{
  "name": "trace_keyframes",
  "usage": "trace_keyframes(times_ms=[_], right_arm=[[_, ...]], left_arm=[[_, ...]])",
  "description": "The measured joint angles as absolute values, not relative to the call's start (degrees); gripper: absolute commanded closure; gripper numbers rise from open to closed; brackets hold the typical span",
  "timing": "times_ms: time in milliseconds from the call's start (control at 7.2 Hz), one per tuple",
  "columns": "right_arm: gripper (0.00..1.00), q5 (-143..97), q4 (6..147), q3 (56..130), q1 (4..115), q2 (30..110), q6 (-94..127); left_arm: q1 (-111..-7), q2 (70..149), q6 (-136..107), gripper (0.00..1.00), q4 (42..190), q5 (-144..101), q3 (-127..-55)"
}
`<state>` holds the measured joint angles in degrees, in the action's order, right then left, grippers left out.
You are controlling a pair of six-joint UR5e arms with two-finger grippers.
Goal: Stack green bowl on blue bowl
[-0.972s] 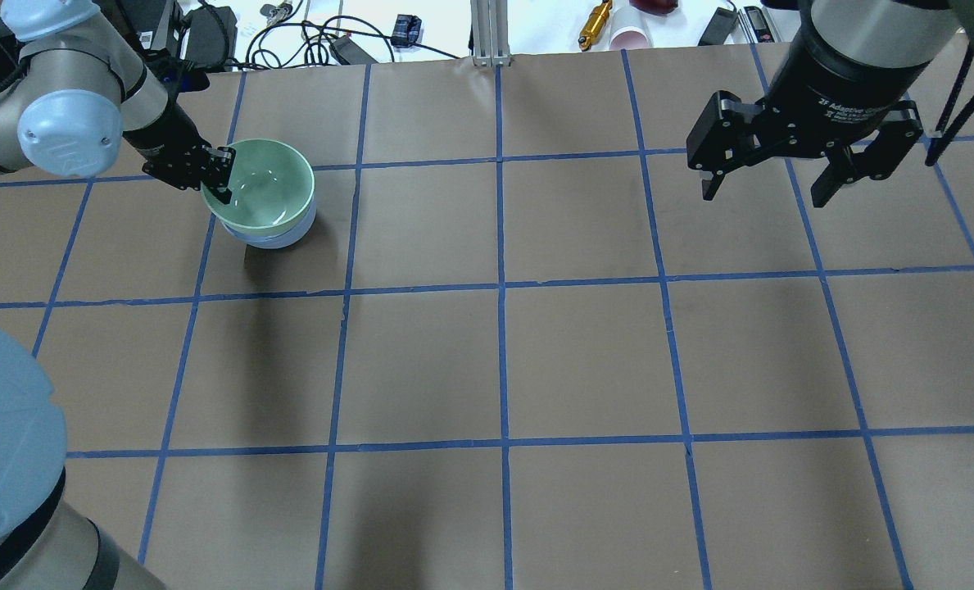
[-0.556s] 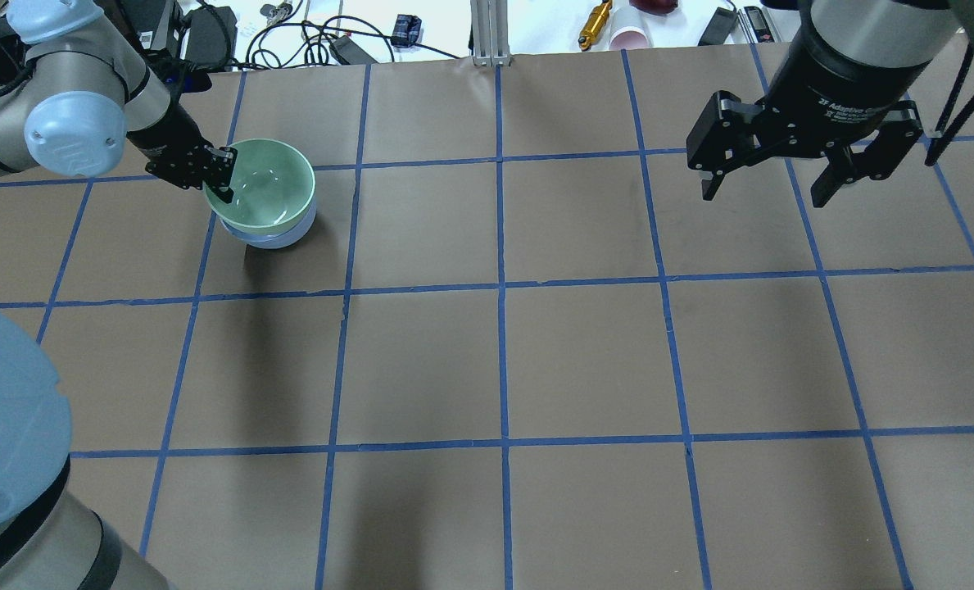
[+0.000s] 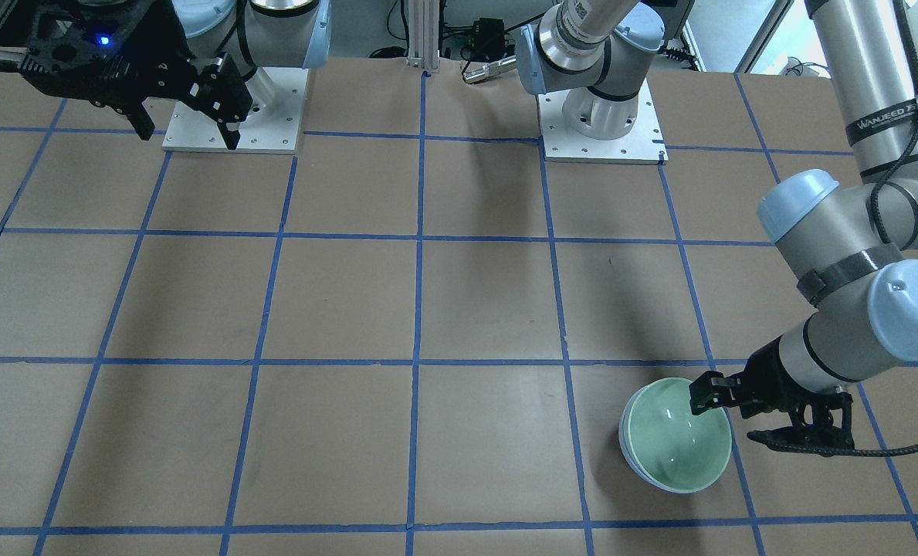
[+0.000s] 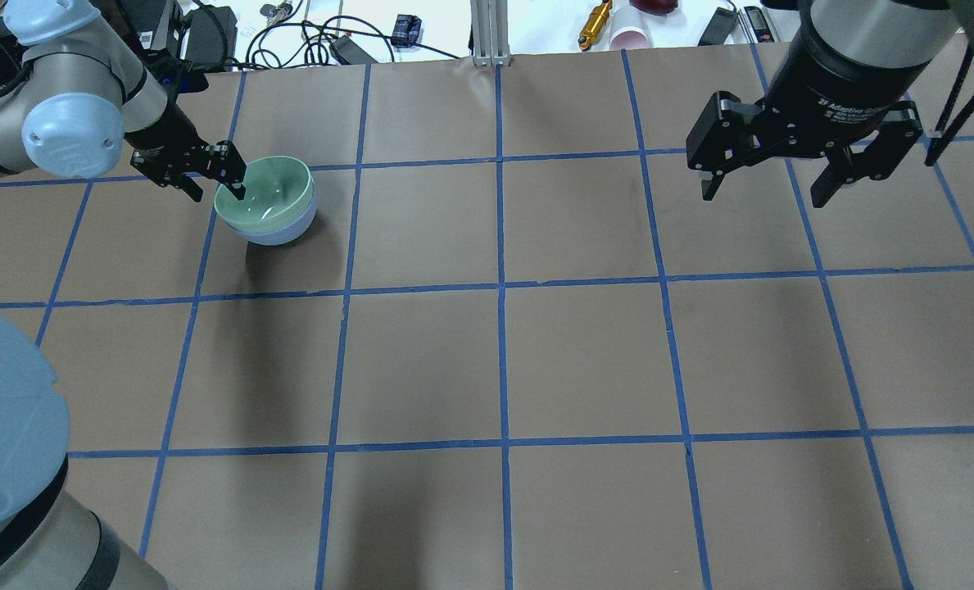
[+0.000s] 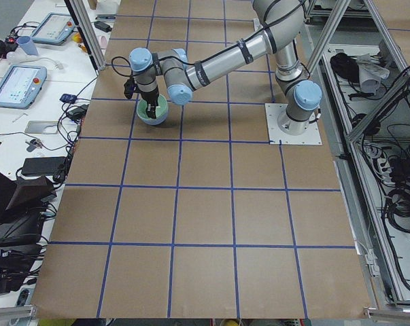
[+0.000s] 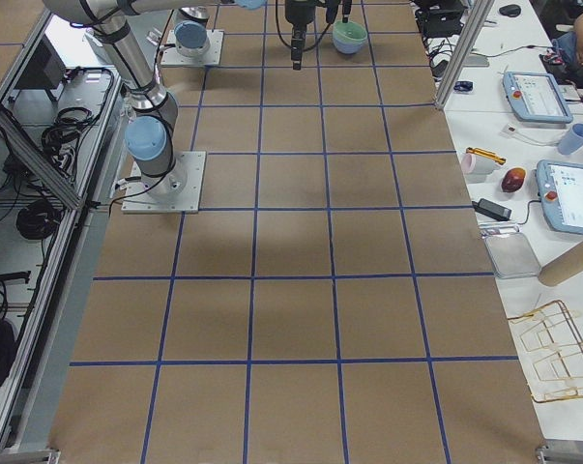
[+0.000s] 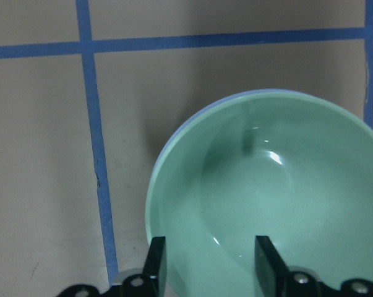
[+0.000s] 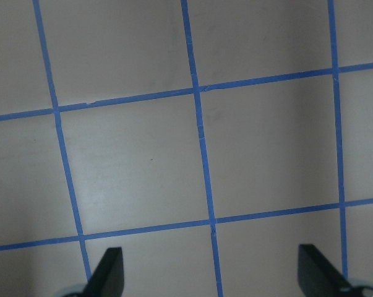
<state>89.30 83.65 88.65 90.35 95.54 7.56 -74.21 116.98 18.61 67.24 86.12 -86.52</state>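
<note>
Brown paper: covers the table (image 4: 585, 360); blue tape lines (image 4: 500, 246) divide it into squares.
green bowl (image 4: 267, 190): upright and seated inside the blue bowl, at the far left of the table. Its rim stands slightly above the blue rim.
blue bowl (image 4: 274, 237): rests on the table directly under the green bowl. Only its outer wall and a thin crescent of rim show.
left gripper (image 4: 218, 190): released, grasping nothing. It is positioned at the left side of the green bowl, one finger down inside the bowl and the other outside it. The left wrist view shows the two fingers (image 7: 264, 265) apart, with the bowl's rim between them.
right gripper (image 4: 763, 197): released, spread wide and empty. It hangs above the table at the far right, well apart from both bowls.
Beyond the far edge: cables (image 4: 290, 41) and a pink cup (image 4: 630, 37) lie on a white surface.
</note>
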Motion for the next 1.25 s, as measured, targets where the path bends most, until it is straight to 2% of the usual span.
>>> trace_keyframes(times_ms=[556, 1250], right_arm=[[0.0, 89.3, 83.6, 88.6, 90.4, 95.5, 7.6], [0.0, 89.3, 83.7, 88.6, 90.4, 95.5, 7.6]], left_arm=[[-76.9, 110.9, 17.0, 0.0, 72.5, 86.6, -86.6], [-88.2, 99.0, 10.3, 0.0, 81.1, 91.3, -86.9]])
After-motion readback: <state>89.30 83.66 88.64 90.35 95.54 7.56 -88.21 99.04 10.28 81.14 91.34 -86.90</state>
